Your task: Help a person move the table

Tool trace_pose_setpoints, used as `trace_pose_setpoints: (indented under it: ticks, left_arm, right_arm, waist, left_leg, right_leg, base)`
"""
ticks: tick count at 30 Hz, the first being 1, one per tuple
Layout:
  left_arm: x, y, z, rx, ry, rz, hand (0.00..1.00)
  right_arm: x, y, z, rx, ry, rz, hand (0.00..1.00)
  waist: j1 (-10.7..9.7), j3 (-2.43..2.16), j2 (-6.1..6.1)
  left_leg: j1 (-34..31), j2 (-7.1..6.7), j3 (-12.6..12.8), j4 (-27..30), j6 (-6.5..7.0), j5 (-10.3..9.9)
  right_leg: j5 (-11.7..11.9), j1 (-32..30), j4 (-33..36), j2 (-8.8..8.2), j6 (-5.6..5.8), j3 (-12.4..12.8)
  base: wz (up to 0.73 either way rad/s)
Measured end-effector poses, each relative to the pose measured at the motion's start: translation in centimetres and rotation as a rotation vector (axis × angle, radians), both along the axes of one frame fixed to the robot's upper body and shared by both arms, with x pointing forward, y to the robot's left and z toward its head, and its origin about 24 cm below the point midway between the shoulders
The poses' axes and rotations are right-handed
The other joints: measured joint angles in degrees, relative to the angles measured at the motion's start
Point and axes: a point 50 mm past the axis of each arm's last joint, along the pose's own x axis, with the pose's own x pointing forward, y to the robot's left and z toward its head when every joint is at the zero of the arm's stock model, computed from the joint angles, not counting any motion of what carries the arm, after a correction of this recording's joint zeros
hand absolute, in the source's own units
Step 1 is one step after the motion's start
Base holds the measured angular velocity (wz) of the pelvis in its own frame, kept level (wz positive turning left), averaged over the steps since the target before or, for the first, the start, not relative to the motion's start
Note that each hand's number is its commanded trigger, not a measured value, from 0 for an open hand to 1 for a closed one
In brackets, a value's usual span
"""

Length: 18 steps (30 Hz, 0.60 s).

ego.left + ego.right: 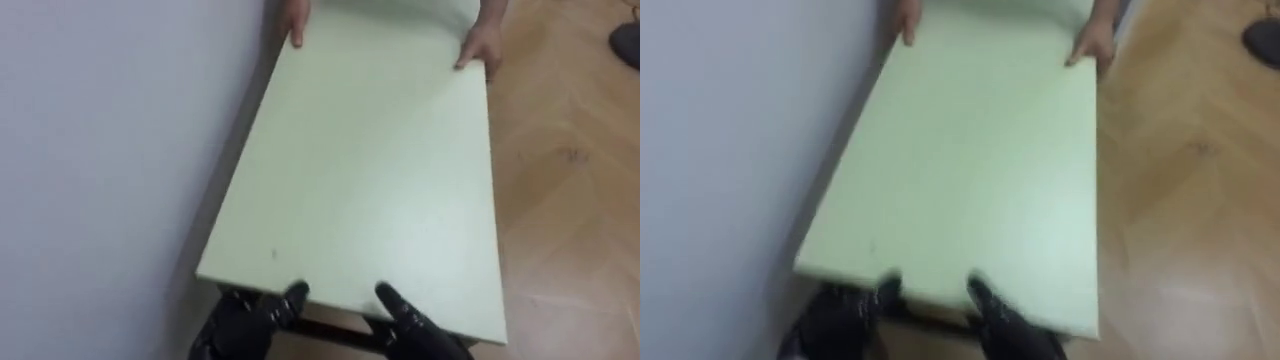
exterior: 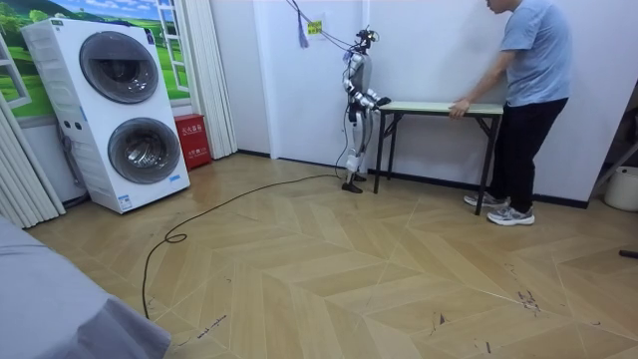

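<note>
A long table with a pale green top and dark legs stands lengthwise along a white wall. I stand at its near short end. My left hand and right hand grip that edge from below, each with its thumb lying on the top. At the far end a person holds the top with one hand near the wall and the other hand on the outer long edge. In the room view the table rests on the floor between us.
The white wall runs close along the table's left side. Wooden floor lies open to the right. A stacked washer and dryer, a red box and a white bucket stand further off.
</note>
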Motion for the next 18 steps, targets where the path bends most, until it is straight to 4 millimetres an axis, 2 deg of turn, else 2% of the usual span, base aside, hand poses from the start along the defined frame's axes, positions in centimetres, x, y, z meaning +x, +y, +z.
trace_pose_setpoints:
  ticks: [4, 7, 13, 18]
  left_arm:
    - [-0.5, -0.1, -0.7, 0.022, 0.009, -0.037, 0.00]
    - [-0.6, -0.2, -1.1, 0.036, 0.017, -0.067, 0.00]
    - [-1.8, 0.2, -2.5, 0.083, 0.080, -0.109, 0.00]
    - [-3.2, 1.3, -4.1, 0.146, 0.172, -0.132, 0.00]
  right_arm:
    - [-0.2, -0.1, -0.1, -0.024, -0.001, 0.031, 0.00]
    - [-0.3, -0.3, -0.1, -0.032, -0.006, 0.043, 0.00]
    - [-0.8, -0.3, -0.6, -0.016, -0.013, 0.061, 0.00]
    - [-1.3, -0.3, -1.2, -0.022, 0.005, 0.073, 0.00]
  waist:
    - [-0.70, 0.22, -0.19]
    - [-0.74, 0.27, -0.27]
    - [-0.90, -0.03, -1.26]
    - [-1.94, 0.09, -1.96]
  left_leg:
    - [0.68, -0.30, -0.60, -0.48, -0.41, 0.51]
    - [0.57, -0.17, -0.72, -0.47, -0.58, 0.62]
    - [0.80, -0.08, -0.72, -0.45, -0.63, 0.64]
    - [1.72, 0.32, -0.65, -1.15, -0.63, 0.63]
  right_leg:
    - [-0.62, 0.47, 0.79, -0.03, -0.58, -2.19]
    - [-0.69, 0.40, 0.98, 0.00, -0.64, -2.58]
    - [-0.67, 0.58, 0.94, 0.05, -0.66, -3.09]
    - [-0.66, 1.20, 0.83, 0.00, -0.68, -4.57]
  base:
    - [0.07]
    - [0.00]
    - [0.00]
    - [0.00]
